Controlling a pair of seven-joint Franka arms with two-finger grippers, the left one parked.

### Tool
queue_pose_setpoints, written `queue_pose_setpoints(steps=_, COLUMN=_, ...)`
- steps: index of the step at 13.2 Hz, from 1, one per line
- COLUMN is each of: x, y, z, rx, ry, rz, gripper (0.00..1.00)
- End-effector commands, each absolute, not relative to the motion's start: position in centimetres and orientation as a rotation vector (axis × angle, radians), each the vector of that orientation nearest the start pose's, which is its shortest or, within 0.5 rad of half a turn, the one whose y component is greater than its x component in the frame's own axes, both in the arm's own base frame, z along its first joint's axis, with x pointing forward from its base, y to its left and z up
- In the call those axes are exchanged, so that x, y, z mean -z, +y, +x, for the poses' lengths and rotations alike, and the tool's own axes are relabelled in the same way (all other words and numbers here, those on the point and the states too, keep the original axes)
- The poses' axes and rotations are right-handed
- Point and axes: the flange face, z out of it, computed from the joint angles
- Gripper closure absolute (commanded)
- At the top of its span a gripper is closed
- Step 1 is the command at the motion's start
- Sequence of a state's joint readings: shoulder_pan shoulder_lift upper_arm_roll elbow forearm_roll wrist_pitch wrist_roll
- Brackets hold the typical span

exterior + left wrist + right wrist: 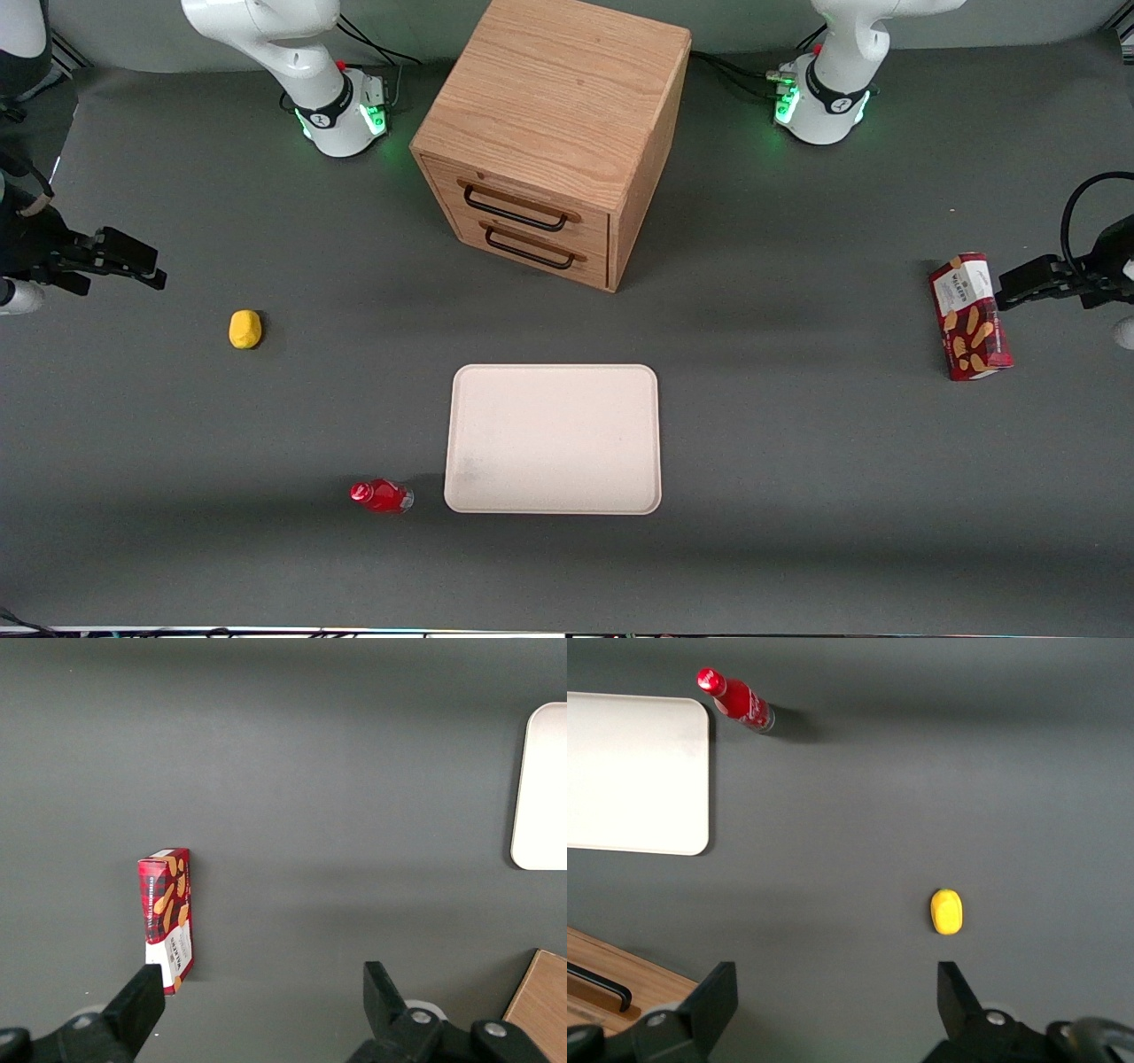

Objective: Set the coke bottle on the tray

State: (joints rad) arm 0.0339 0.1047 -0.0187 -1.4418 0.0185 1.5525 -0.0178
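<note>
Coke bottle beside tray; gripper raised, fingers apart.

A: Right arm look?
B: Glossy white rounded shell, black ring band at the base, green status lights, small red spot near the band, black cables trailing off toward the table's edge.
A: Gripper?
B: Matte black, boxy, two flat tapered fingers set apart. Silver screws on the finger mounts, grey cable loop beside one.
</note>
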Motion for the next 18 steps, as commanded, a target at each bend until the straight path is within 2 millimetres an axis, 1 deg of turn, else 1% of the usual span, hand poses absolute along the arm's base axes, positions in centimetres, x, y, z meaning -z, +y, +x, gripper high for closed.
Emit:
queue_pose_setpoints(steps=1, x=-62.7, y=2.4, z=59.9, rx=0.013, ry=-0.048, rz=-3.107, gripper=0.0)
queue_pose_setpoints(steps=3, x=-62.2, y=4.3, z=61.2, rx=0.02, ry=-0.094, rz=-3.105, gripper=0.0)
queue_pose_setpoints(steps=5, x=-62.1, y=7.5, z=62.2, rx=0.034, ry=-0.131, rz=-3.104, gripper=0.0)
queue_pose_setpoints(steps=7, x=-62.2, y=10.6, z=62.6, rx=0.033, ry=-0.049, rz=-3.107, gripper=0.0)
queue_pose_setpoints(steps=8, x=-61.7, y=12.2, z=62.9, rx=0.016, ry=-0.03, rz=-3.111, gripper=0.0)
queue_pose_setpoints(steps=9, x=-62.0, y=13.3, z=63.3, rx=0.036, ry=-0.023, rz=-3.108, gripper=0.0)
queue_pose_setpoints(steps=10, x=-61.7, y=14.3, z=63.9, rx=0.043, ry=-0.04, rz=-3.107, gripper=0.0)
queue_pose_setpoints(steps=12, x=-60.7, y=15.2, z=65.8, rx=0.066, ry=-0.056, rz=-3.105, gripper=0.0)
queue_pose_setpoints(steps=13, x=-60.0, y=15.9, z=66.5, rx=0.066, ry=-0.064, rz=-3.105, gripper=0.0)
queue_pose_setpoints(steps=14, x=-58.8, y=16.3, z=67.2, rx=0.052, ry=-0.07, rz=-3.106, gripper=0.0)
queue_pose_setpoints(steps=15, x=-57.6, y=17.1, z=67.6, rx=0.033, ry=-0.085, rz=-3.106, gripper=0.0)
queue_pose_setpoints(steps=18, x=-56.8, y=18.8, z=67.8, rx=0.045, ry=-0.121, rz=-3.102, gripper=0.0)
